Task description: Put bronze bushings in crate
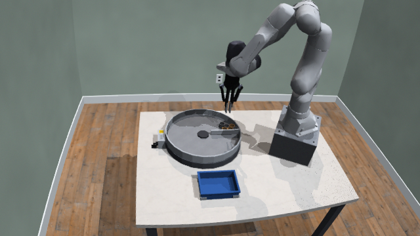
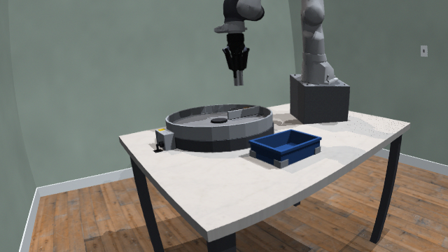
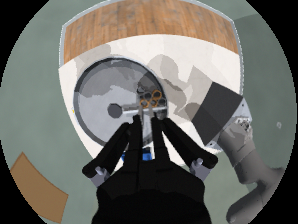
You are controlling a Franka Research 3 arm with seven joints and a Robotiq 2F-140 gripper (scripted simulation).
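The round grey turning table (image 1: 203, 137) stands at the back left of the white table top. Several small bushings (image 1: 226, 125), bronze ones with a dark one among them, lie bunched at its far right, behind a grey bar (image 1: 224, 132). They also show in the wrist view (image 3: 152, 98). My gripper (image 1: 228, 109) hangs high above that far rim, pointing down, its fingers apart with nothing between them. It also shows in the exterior view (image 2: 239, 82) and the wrist view (image 3: 148, 117). The blue crate (image 1: 218, 184) stands in front of the turning table and looks empty.
The arm's dark base block (image 1: 293, 147) stands to the right of the turning table. A small grey control box (image 1: 160, 139) sits at the turning table's left side. A dark hub (image 1: 203, 134) marks the table's middle.
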